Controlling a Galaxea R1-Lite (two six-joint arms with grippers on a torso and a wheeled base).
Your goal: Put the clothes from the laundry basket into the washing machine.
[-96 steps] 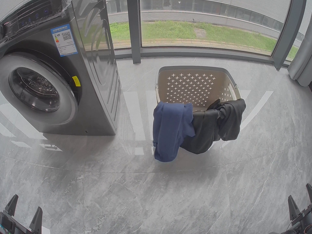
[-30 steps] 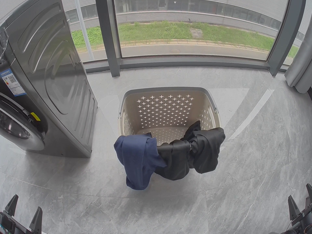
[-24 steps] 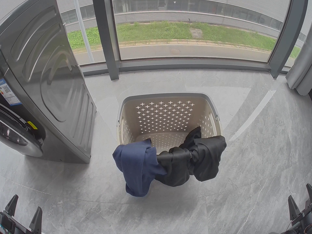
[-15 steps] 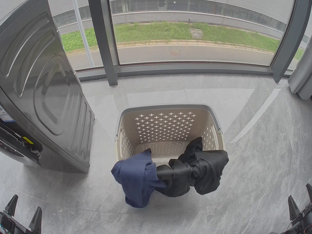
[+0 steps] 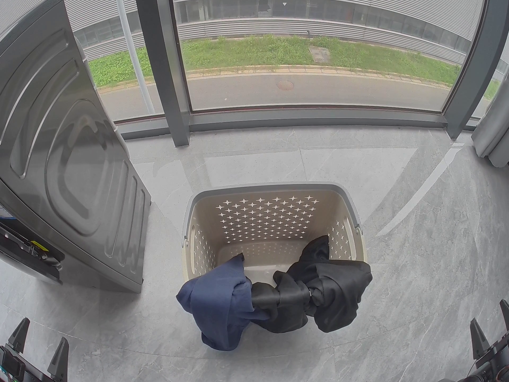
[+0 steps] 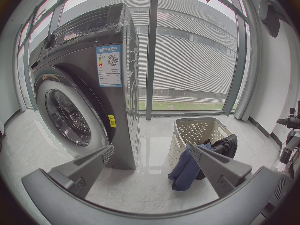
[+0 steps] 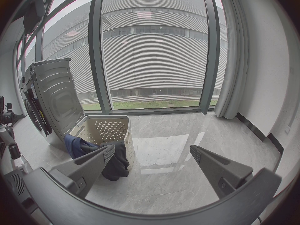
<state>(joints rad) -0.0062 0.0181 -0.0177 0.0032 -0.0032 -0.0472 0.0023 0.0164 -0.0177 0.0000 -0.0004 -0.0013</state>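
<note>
both hands open and empty, clothes hang on the basket rim

the left hand [image 6: 151,150] has its two fingers wide apart and holds nothing. the right hand [image 7: 152,150] is in the same state, fingers apart with only air between them. both hands are low above the grey floor [image 5: 254,362] and well apart from each other.

the laundry basket [image 5: 271,186] stands on the floor ahead of the hands, about between them, and neither hand touches it. a blue garment [image 5: 220,306] hangs over the basket rim on the side nearest to the hands, more toward the left hand. a black garment [image 5: 331,293] hangs over the same rim, more toward the right hand. it touches the blue one, and a part of it falls inside the basket.

the washing machine [image 6: 93,88] stands ahead of the left hand, on its outer side, near the basket with a strip of floor between them. its round door [image 6: 67,117] is partly open. beyond the basket, far from both hands, is a large window [image 5: 318,43]. a curtain [image 7: 232,63] hangs ahead of the right hand, on its outer side.
</note>
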